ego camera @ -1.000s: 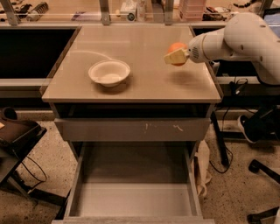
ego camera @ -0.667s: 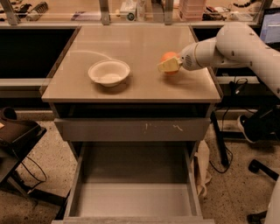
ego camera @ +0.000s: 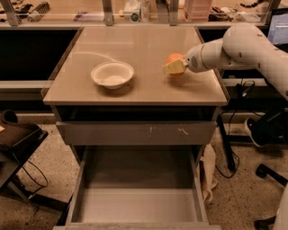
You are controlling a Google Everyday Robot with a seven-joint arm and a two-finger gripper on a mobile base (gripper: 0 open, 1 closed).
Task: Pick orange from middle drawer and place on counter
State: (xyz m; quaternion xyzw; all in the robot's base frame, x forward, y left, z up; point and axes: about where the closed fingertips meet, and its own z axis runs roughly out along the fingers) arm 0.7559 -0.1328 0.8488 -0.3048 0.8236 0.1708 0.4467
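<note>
The orange (ego camera: pixel 173 59) is at my gripper (ego camera: pixel 173 68), at the right part of the beige-grey counter (ego camera: pixel 144 45); I cannot tell whether it touches the surface. The pale fingers (ego camera: pixel 170 68) are opening around its front. My white arm reaches in from the right. The middle drawer (ego camera: pixel 135 202) is pulled out below, its grey floor bare.
A shallow white bowl (ego camera: pixel 112 74) sits on the counter's left half. A closed grey drawer front with scratch marks (ego camera: pixel 135 133) is above the open drawer. A cluttered bench (ego camera: pixel 135 9) runs behind. Cables and chair legs (ego camera: pixel 270 170) lie on the floor at right.
My gripper has moved left and down with the orange, from the counter's right edge to lower over the surface.
</note>
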